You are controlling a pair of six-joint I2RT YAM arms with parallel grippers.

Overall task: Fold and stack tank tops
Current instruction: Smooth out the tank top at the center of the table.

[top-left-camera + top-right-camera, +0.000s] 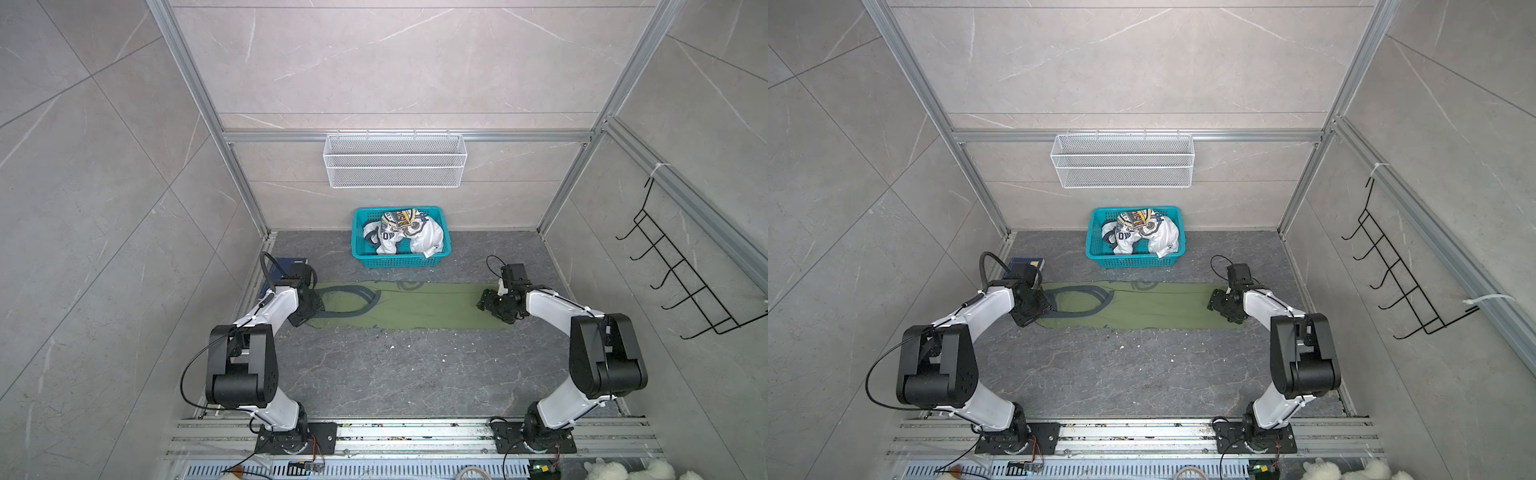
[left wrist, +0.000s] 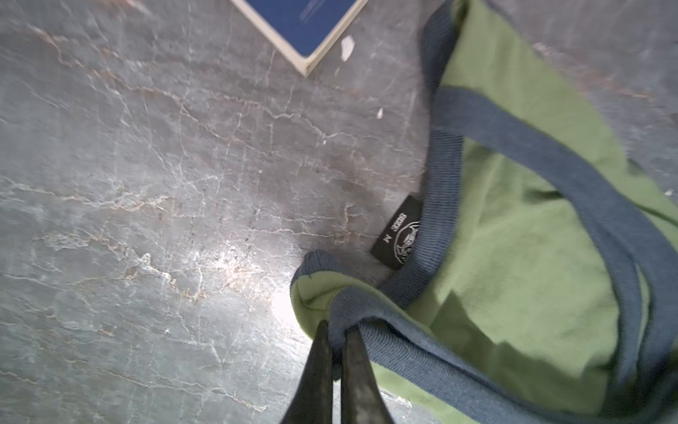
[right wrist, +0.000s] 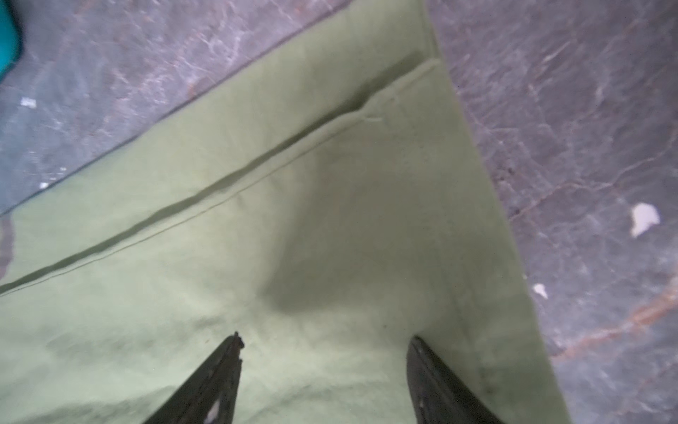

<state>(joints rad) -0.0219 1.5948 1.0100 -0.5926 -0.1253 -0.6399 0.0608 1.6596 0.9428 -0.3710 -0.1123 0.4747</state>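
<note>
Here the olive green tank top [image 1: 415,305] lies flat on the dark marbled counter [image 1: 395,374], folded into a long strip running side to side, nearer the far edge. Navy-grey ribbed trim rings its armholes and neck at the left end, where a black size label [image 2: 398,235] shows; the plain hem is at the right end. The left hand [image 2: 335,332] is clamped on a shoulder strap's trim. The right hand [image 3: 324,339] stands with jaws apart over the hem end, holding nothing. The white tank top [image 1: 428,239] lies crumpled, badge print up, in the teal basket [image 1: 399,262] at mid far edge.
</note>
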